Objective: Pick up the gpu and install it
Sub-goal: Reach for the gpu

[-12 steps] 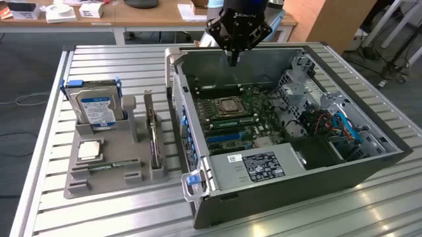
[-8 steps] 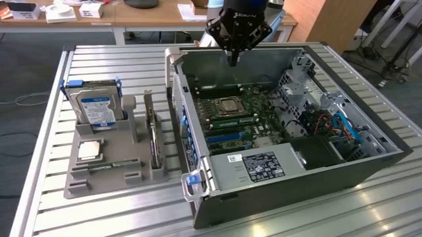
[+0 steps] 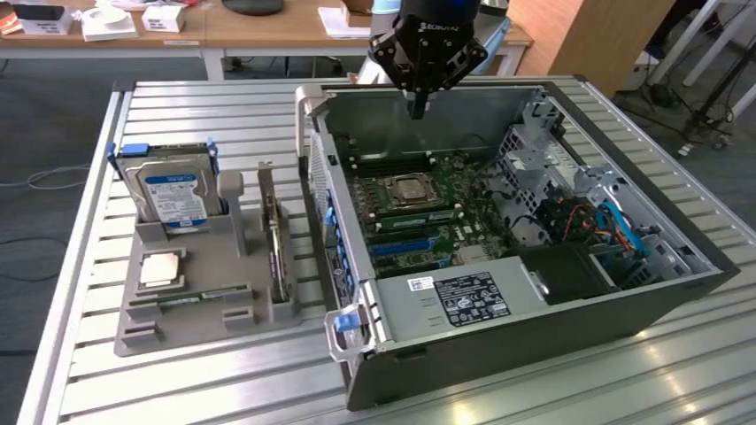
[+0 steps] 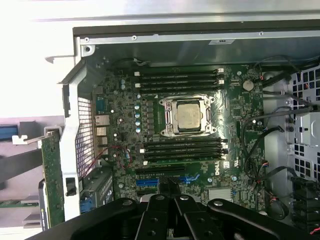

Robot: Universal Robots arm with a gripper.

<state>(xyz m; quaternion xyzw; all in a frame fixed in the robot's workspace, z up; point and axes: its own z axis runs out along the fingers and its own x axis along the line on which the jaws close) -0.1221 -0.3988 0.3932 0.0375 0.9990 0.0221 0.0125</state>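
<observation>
We are holding our pincer (image 3: 416, 112) (image 4: 167, 184) pressed together, pinching nothing, over the open computer case (image 3: 555, 345) near the bench's (image 3: 177, 97) far edge. The gpu (image 3: 274, 252) (image 4: 52, 175) is standing on edge in the grey holder (image 3: 154, 341), along the holder's edge nearest the case, well apart from the pincer.

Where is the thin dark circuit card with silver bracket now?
Exterior view's left: the card stands on edge in the grey tray, between the blue-labelled hard drive and the open computer case.

Blue-labelled hard drive (image 3: 172, 197), possibly spare CPU (image 3: 159, 268)
</observation>
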